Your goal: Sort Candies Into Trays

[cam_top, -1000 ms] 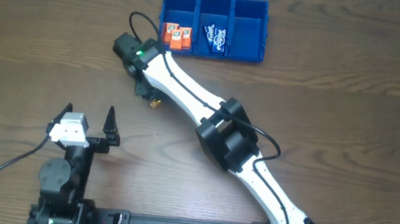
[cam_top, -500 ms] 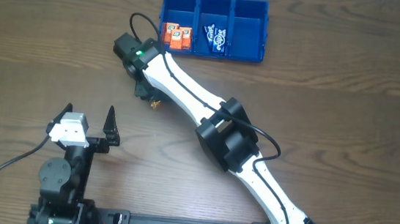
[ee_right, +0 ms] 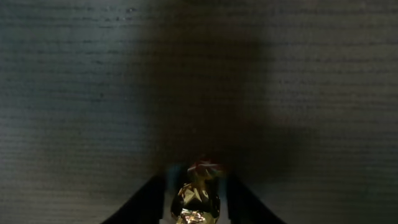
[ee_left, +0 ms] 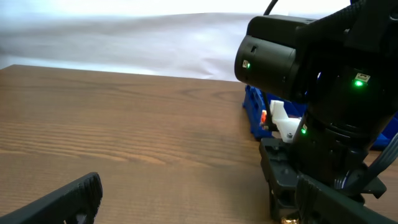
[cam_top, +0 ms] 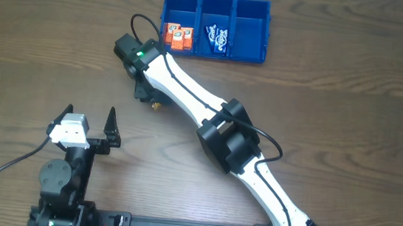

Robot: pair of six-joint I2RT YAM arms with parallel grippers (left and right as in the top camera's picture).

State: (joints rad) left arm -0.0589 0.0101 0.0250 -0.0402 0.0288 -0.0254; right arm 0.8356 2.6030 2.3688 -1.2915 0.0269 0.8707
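A gold foil-wrapped candy (ee_right: 196, 200) sits between the closing fingers of my right gripper (ee_right: 196, 186), on the wooden table. Seen from above, that gripper (cam_top: 150, 101) hangs left of centre, below the blue three-compartment tray (cam_top: 212, 55), with the gold candy (cam_top: 155, 107) at its tip. Orange candies (cam_top: 178, 37) lie in the tray's left compartment and a blue-wrapped candy (cam_top: 217, 38) in the middle one. My left gripper (cam_top: 90, 111) stands open near the front left, holding nothing. The left wrist view shows the right arm's wrist (ee_left: 323, 106) close by.
The tray's right compartment (cam_top: 250, 36) holds nothing. Bare wooden table (cam_top: 349, 120) stretches to the right and to the far left. The right arm's white links (cam_top: 215, 122) cross the middle of the table diagonally.
The right gripper at the gold candy has shifted only very slightly. The left arm has not moved.
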